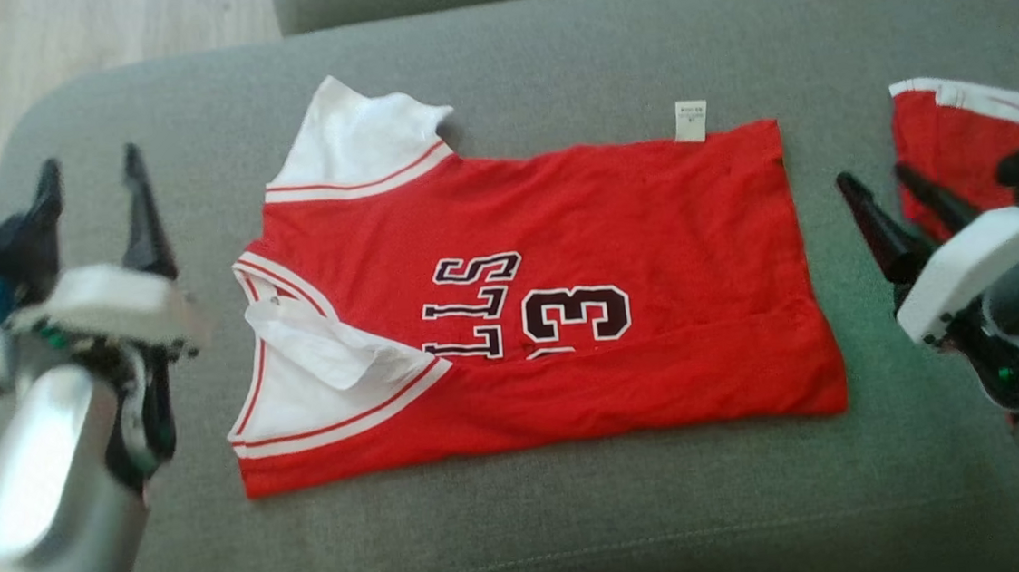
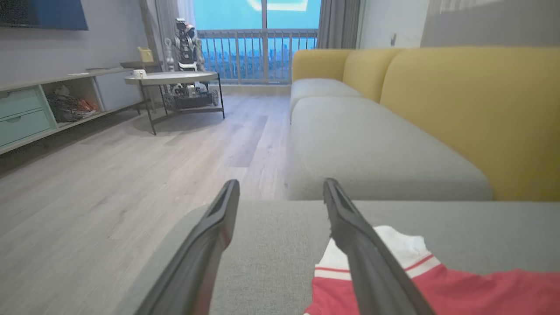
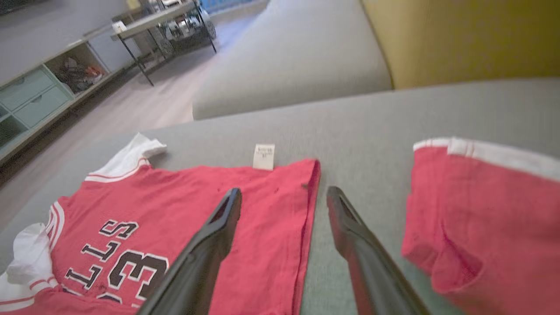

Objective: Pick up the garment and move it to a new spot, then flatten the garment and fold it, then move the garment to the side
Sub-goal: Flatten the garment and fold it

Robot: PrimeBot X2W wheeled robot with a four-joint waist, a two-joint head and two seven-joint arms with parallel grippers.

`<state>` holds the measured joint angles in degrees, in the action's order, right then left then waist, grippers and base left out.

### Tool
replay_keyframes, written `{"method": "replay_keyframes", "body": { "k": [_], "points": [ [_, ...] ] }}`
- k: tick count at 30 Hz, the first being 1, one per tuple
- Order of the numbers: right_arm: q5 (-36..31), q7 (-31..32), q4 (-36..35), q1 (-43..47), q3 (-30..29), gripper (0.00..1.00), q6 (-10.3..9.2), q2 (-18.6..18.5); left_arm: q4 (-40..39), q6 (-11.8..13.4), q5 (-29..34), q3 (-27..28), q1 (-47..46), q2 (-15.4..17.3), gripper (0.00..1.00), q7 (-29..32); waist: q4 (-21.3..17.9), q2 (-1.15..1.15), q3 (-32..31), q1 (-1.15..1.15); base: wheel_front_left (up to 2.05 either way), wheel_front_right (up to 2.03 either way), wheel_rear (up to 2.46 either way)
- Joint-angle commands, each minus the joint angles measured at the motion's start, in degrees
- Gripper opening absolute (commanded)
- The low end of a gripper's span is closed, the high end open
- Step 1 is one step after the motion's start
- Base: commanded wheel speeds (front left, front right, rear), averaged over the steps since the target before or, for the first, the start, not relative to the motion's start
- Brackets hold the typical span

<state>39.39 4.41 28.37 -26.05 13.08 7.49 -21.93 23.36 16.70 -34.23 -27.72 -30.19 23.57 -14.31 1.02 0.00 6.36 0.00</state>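
Lying folded, jersey [image 1: 559, 218] clear of cushion [image 1: 584, 535] edges.

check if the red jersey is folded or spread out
Folded once: the red jersey has its near side doubled over, hiding most of the digit before the printed 3. It lies on the grey sofa cushion.

surface: grey sofa seat [image 1: 584, 535] | on it: folded red jersey [image 1: 652, 247] | right: red garment [image 1: 944, 143], possibly shorts

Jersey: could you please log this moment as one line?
jersey: folded, flat on grey cushion | left gripper: open, empty | right gripper: open, empty | second red garment: at right
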Motion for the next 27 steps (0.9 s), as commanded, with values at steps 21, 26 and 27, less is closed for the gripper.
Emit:
{"method": "replay_keyframes", "body": {
  "k": [21,26,27],
  "points": [
    [-38.64,-19.27,-24.89,22.87,-17.33,1.0,0.0,18.69,-18.56,-3.33,21.81,18.18,31.75,-16.53,1.0,-0.68,1.56,0.0,-4.91,0.0,0.0,0.0,0.0],
    [-38.11,-19.37,-25.3,24.5,-17.3,1.0,0.0,19.0,-17.25,-4.61,23.84,19.8,32.57,-18.12,1.0,-0.68,1.1,0.0,-5.03,0.0,0.0,0.0,0.0],
    [-36.56,-19.38,-25.52,24.86,-17.29,1.0,0.0,19.02,-16.78,-5.16,24.58,20.57,32.58,-18.64,1.0,-0.69,0.94,0.0,-5.13,0.0,0.0,0.0,0.0]
  ]
}}
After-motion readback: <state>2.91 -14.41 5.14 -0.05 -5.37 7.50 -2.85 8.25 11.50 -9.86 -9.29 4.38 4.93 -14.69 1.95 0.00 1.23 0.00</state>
